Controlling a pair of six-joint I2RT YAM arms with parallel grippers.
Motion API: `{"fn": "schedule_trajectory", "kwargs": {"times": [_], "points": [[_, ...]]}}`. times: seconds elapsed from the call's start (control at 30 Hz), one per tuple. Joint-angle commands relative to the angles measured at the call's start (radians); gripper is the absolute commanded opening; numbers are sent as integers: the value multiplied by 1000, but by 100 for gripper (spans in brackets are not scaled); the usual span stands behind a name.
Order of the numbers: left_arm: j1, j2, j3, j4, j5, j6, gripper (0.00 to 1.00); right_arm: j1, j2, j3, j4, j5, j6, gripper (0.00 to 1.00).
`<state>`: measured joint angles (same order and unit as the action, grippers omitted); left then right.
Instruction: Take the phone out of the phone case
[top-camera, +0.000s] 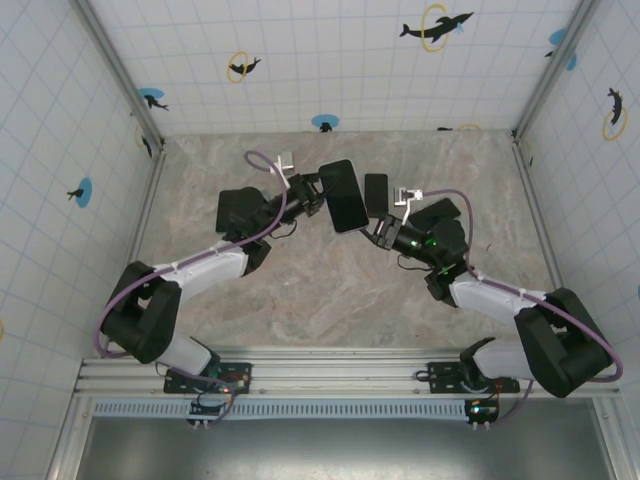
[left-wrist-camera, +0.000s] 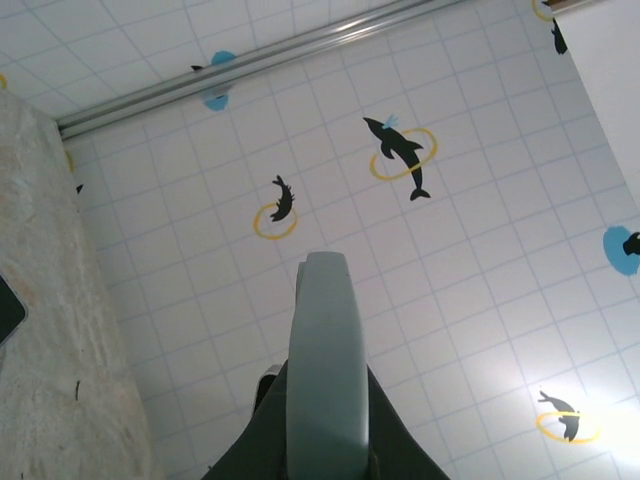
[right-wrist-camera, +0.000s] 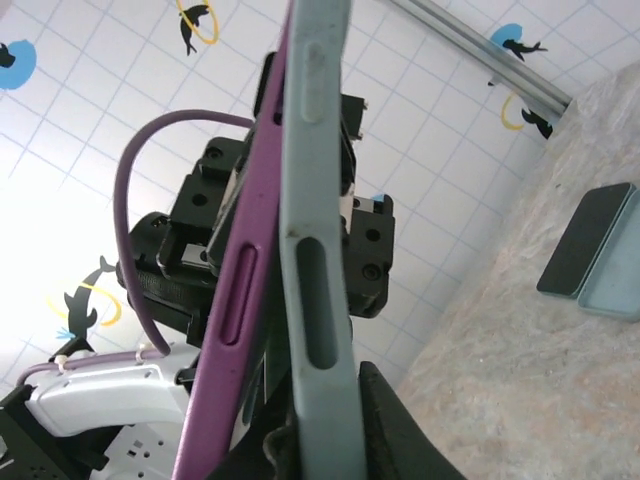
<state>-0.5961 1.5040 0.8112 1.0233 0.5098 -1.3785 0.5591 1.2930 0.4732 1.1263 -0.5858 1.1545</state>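
Here, my left pincer is closed on the rounded rim of a grey-blue layer, which stands up between its fingers toward the tiled wall. My right pincer grips the same grey-blue layer at its near end. One finger lies in the gap beside it and the other on its far side, both pressed close.

From above, the two pincers meet at the middle of the surface. Between them is the phone, lifted clear of the surface with its dark screen upward. My left pincer is at its upper left edge and my right at its lower right corner.

Edge-on, from the right wrist, a purple layer runs alongside the grey-blue one. The two touch at the far end and stand apart at the near end. Each edge bears long oval button marks. Which layer is the phone and which the case I cannot tell.

A second dark phone lies flat just beside the held one. Another dark slab lies near my right wrist.
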Motion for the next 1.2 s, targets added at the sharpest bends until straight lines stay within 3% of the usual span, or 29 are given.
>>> {"fn": "schedule_trajectory", "kwargs": {"times": [0.0, 0.13, 0.27, 0.47, 0.73, 0.9, 1.17], "points": [[-7, 17, -9, 45, -58, -7, 0, 19, -7, -10, 105, 19, 55, 11], [-5, 15, -3, -4, -73, 15, 6, 18, -11, -15, 100, 29, 72, 3], [-2, 9, 7, -61, -91, 34, 33, 13, -3, -35, 128, 48, 111, 0], [0, -3, 8, -114, -104, 46, 58, 3, 9, -53, 158, 76, 143, 0], [-37, -83, -117, -164, -166, 22, 62, -34, 3, -67, 146, 188, 148, 0], [-131, -139, -223, -97, -246, -36, 62, -50, 14, -59, 129, 260, 126, 0], [-289, -184, -256, -64, -374, -52, 62, -70, 34, -53, 110, 298, 102, 0]]}}
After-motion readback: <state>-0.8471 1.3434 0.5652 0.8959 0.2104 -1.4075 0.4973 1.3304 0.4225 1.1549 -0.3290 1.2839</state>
